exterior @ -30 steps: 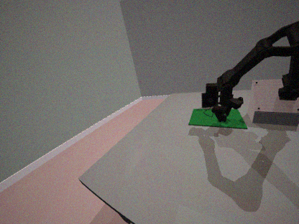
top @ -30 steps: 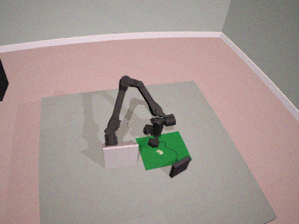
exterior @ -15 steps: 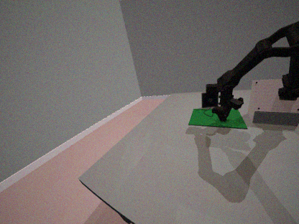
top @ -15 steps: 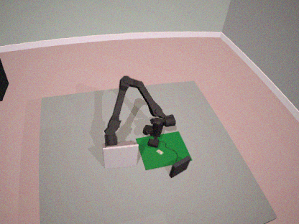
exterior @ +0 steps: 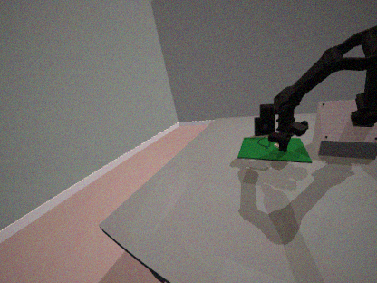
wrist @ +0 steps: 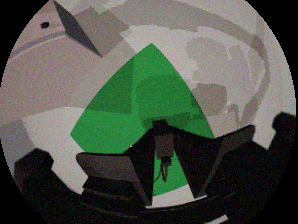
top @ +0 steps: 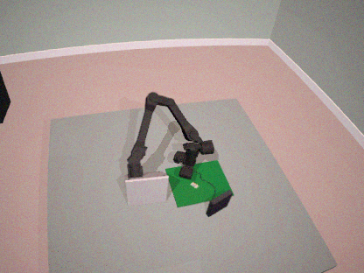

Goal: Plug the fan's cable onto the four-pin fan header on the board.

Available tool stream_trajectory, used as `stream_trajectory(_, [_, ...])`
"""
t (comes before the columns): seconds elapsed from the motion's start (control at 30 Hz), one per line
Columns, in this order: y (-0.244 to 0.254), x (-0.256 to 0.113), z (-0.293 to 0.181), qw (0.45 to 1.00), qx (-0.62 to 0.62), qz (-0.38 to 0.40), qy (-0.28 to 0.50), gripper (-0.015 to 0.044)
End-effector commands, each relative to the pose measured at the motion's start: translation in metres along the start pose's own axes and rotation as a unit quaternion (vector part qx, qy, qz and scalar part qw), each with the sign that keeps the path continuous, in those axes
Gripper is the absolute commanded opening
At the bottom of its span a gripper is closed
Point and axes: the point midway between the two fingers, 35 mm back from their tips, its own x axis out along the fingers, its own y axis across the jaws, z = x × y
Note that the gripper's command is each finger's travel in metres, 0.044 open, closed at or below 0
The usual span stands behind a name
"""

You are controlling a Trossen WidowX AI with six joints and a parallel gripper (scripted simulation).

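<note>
The green board (top: 184, 199) (exterior: 254, 153) (wrist: 102, 122) lies on the table. My gripper (top: 185, 173) (exterior: 283, 147) (wrist: 160, 130) is low over the board, shut on the fan cable's dark plug (wrist: 164, 146). The plug sits upright between the fingertips, with the thin cable (top: 213, 188) (wrist: 166, 175) trailing from it. The pale four-pin header (top: 194, 185) is on the board beside my gripper, and the plug is not on it. In the wrist view the left finger hides nearly all of the header. Whether the plug touches the board I cannot tell.
The dark fan (top: 220, 204) (exterior: 264, 127) stands at the board's edge, on the cable's far end. A pale upright panel (top: 148, 192) (exterior: 337, 120) (wrist: 32, 32) stands on the board's other side, near the arm's base.
</note>
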Motion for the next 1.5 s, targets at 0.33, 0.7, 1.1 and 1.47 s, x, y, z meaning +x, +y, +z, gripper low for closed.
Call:
stream_trajectory(0.33, [0.013, -0.041, -0.020, 0.998, 0.057, -0.005, 0.010, 0.0000])
stream_trajectory(0.7, [0.052, -0.040, -0.054, 0.980, 0.200, -0.007, 0.010, 0.0000])
stream_trajectory(1.1, [0.052, -0.040, -0.053, 0.979, 0.201, -0.007, 0.010, 0.0000])
stream_trajectory(1.47, [0.051, -0.041, -0.048, 0.979, 0.204, -0.007, 0.010, 0.0000])
